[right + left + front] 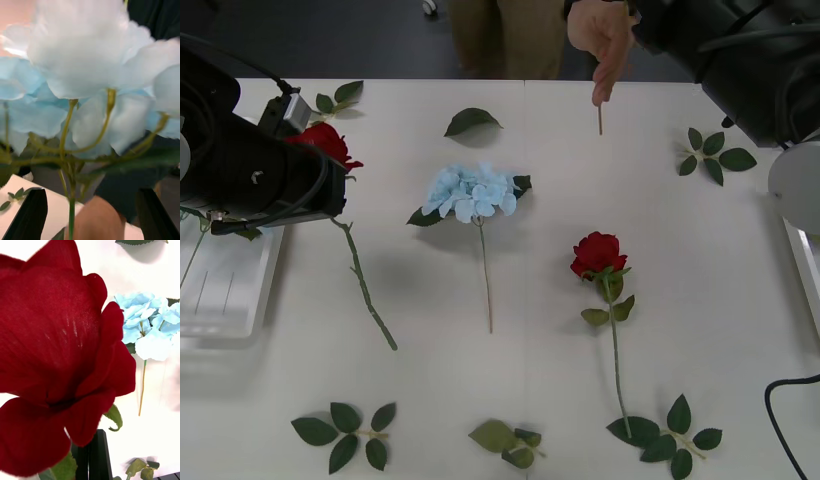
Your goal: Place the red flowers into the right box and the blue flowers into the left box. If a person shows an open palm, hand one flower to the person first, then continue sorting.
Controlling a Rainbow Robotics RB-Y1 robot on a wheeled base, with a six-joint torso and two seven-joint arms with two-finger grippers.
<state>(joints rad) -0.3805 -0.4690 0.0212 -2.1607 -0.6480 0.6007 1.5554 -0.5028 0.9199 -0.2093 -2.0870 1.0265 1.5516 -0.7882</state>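
My left gripper [89,459] is shut on the stem of a red flower [325,140] at the table's left, beside the left box [220,290]; the stem trails over the table. A second red flower [598,252] lies right of centre, and a blue flower [475,192] lies in the middle. At the far edge the person's hand [605,40] holds a thin stem [599,115] next to my right arm [725,45]. In the right wrist view another blue flower [93,75] stands between my right gripper's [92,193] open black fingers [30,217], with the person's finger [97,221] at its stem. The right box [805,260] shows as a white rim.
Loose green leaf sprigs lie along the near edge [345,430] [510,440] [670,430], at the far right [715,155] and at the far middle [470,120]. A black cable [780,400] loops at the near right corner.
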